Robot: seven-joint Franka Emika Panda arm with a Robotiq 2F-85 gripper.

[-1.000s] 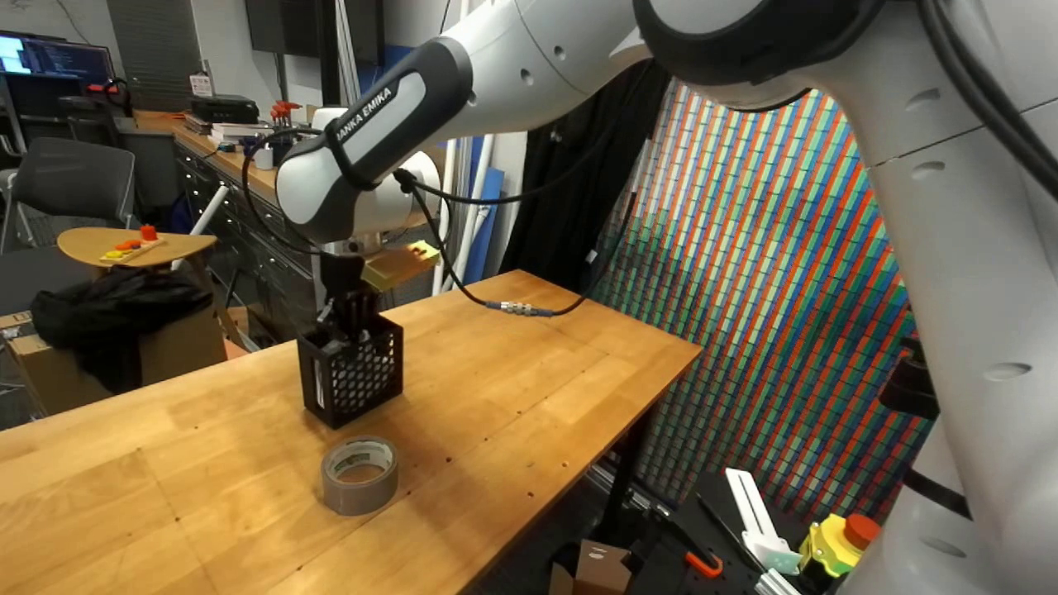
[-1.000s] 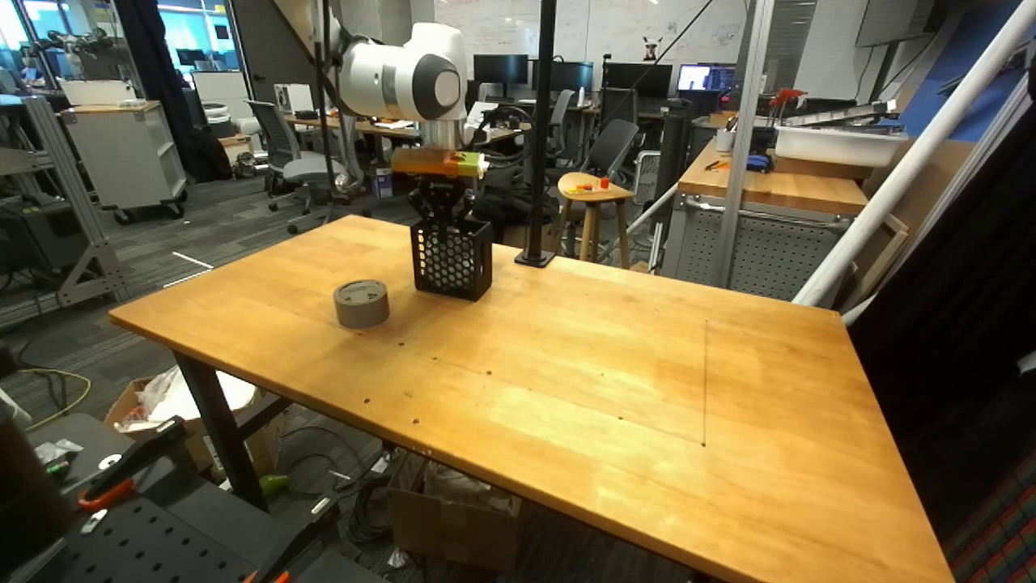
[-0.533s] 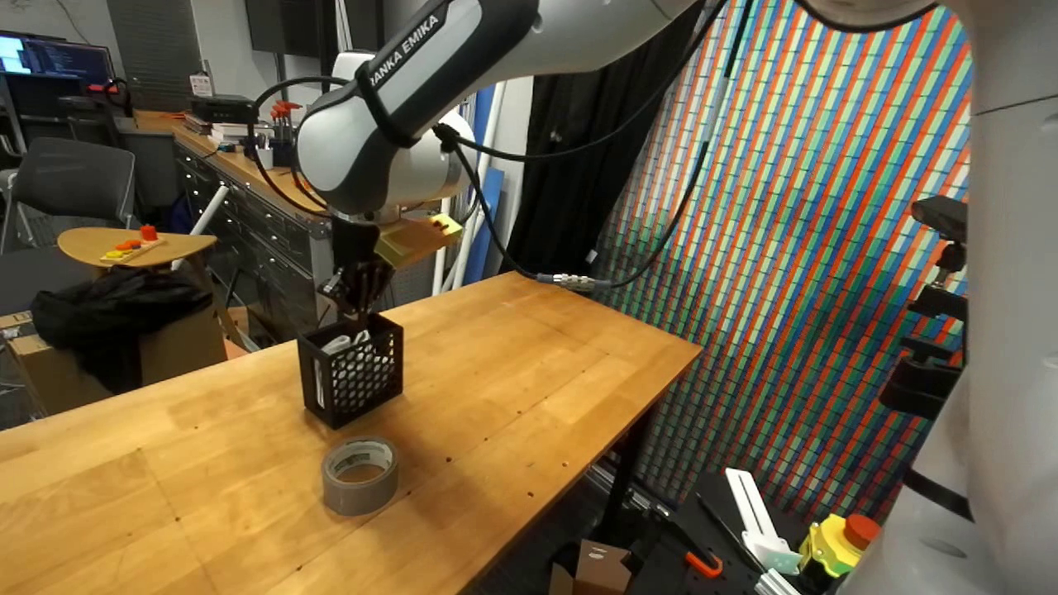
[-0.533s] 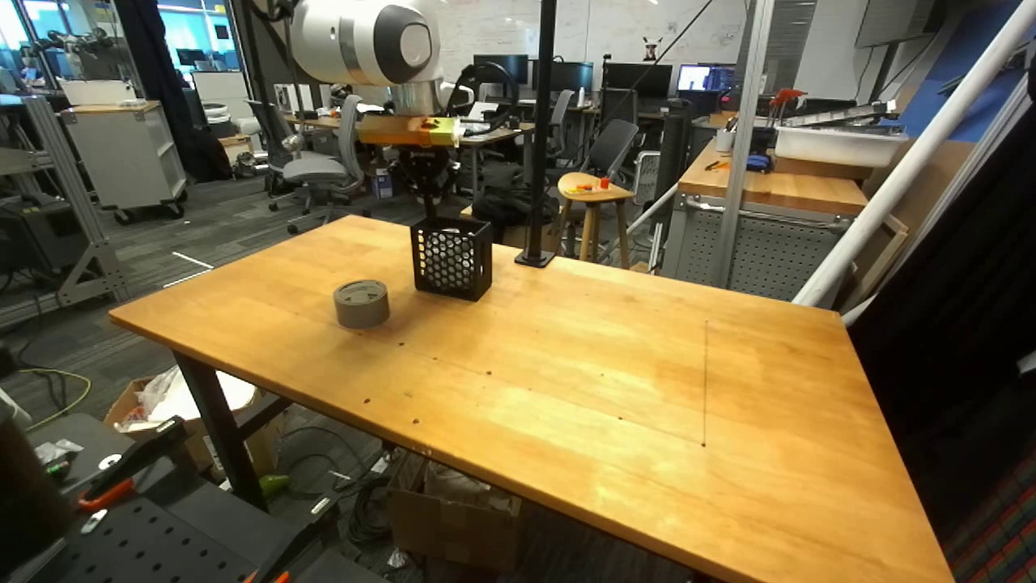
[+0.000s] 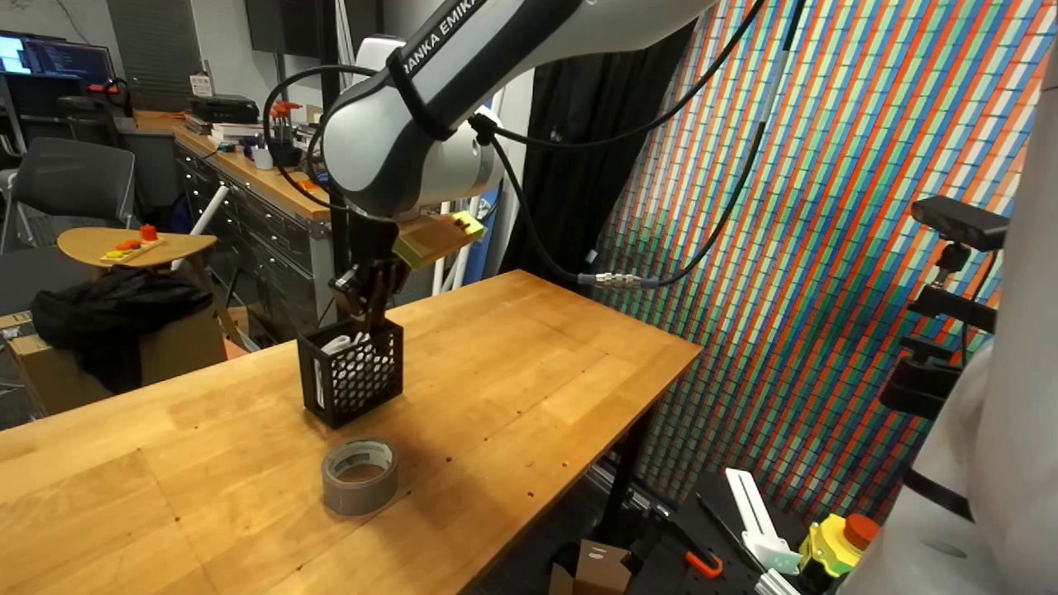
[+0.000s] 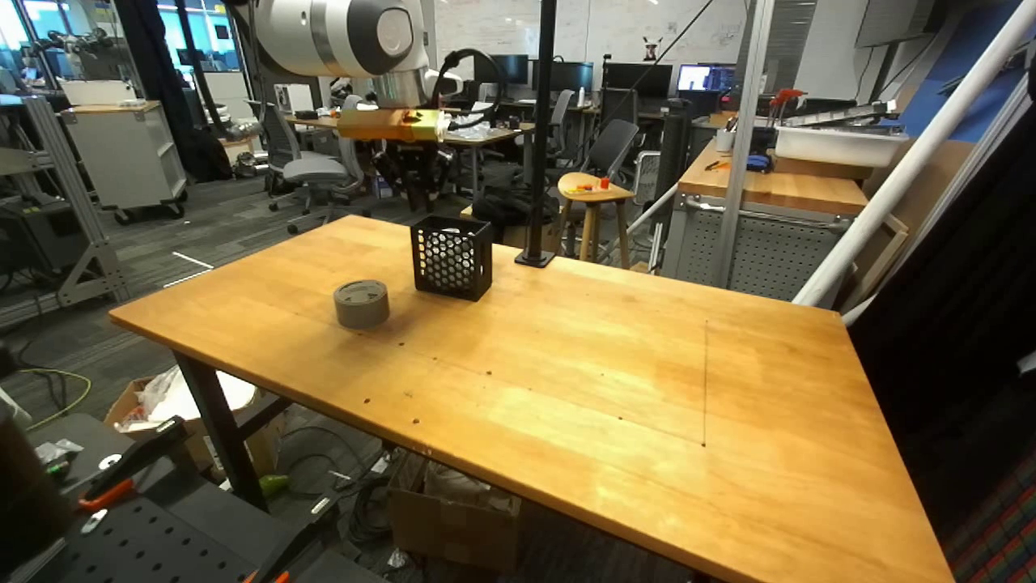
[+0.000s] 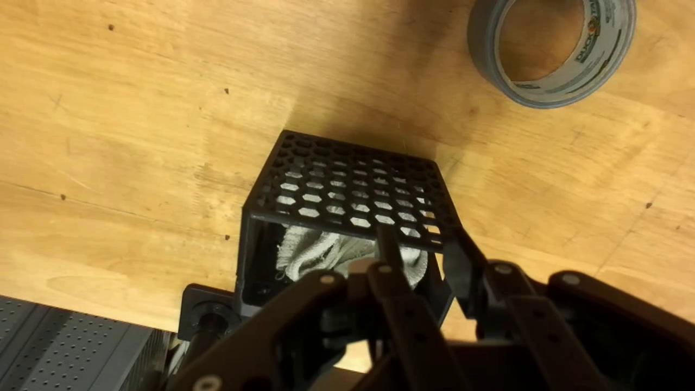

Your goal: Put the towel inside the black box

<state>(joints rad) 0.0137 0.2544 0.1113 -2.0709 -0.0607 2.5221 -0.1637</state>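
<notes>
The black box [image 5: 355,376] stands upright on the wooden table, its mesh sides showing in both exterior views. Inside it lies the crumpled white towel [image 7: 320,250], seen through the top opening and the holes in the wrist view; a white bit of the towel [image 5: 337,344] also shows just at the rim in an exterior view. My gripper [image 7: 423,250] is open, a gap between its fingertips and nothing held. It hangs above the box, toward one side of the opening; in an exterior view the gripper [image 6: 419,201] is higher than the rim. The fingers hide part of the towel.
A grey tape roll [image 6: 362,306] lies on the table [image 6: 599,356] near the box. A black vertical post [image 6: 541,162] is fixed at the table edge behind the box. A cable [image 5: 612,279] hangs from the arm.
My gripper has risen out of the box's opening and shifted sideways, and its fingers have parted. The towel has stayed in the box, which has not moved.
</notes>
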